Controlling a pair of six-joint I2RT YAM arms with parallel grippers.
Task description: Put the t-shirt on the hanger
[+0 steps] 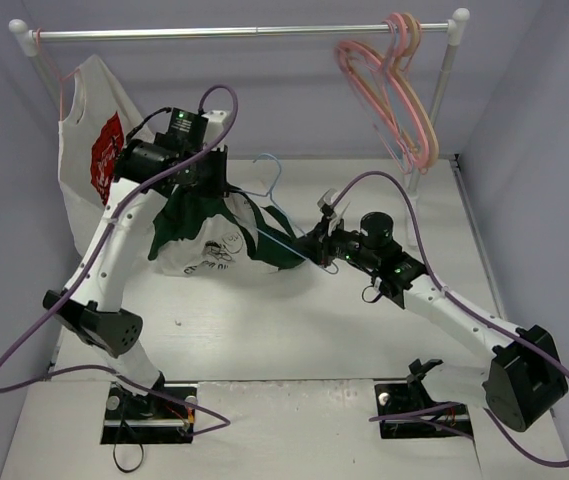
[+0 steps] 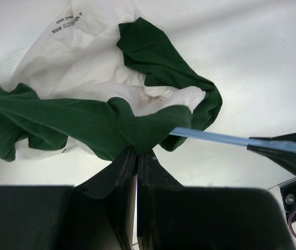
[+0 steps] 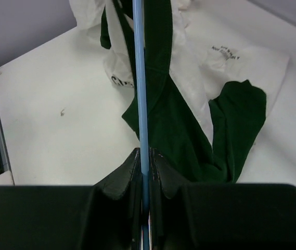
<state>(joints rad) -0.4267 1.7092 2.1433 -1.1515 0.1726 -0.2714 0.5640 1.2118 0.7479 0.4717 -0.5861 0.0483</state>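
The white printed t-shirt with dark green sleeves lies bunched on the table's middle left. My left gripper is shut on its ribbed collar and holds that part lifted. The light-blue hanger has its hook sticking up behind the shirt and one arm running into the shirt. My right gripper is shut on the hanger's thin blue bar, which leads away into the green fabric. The same bar enters the collar opening in the left wrist view.
A white shirt with red print hangs at the left end of the rail. Several thick pink hangers hang at the rail's right end. Grey walls close in the table at both sides.
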